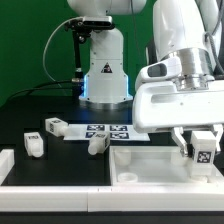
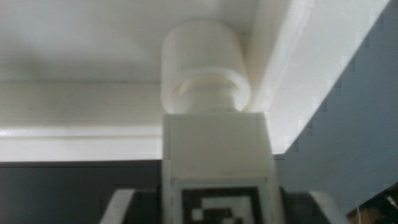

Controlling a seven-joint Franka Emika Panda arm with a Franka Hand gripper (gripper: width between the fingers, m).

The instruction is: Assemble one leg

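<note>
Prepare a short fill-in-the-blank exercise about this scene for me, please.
1. The gripper is ___ on the leg.
2. That leg is held over the white ___.
3. ___ other legs lie loose on the black table.
Missing words: shut; tabletop; three.

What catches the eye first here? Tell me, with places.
The gripper holds a small white plastic peg-block leg with a black-and-white tag above the large white square tray-like tabletop, at the exterior view's right. Three more such legs lie on the black table, to that view's left of the tray.
</note>
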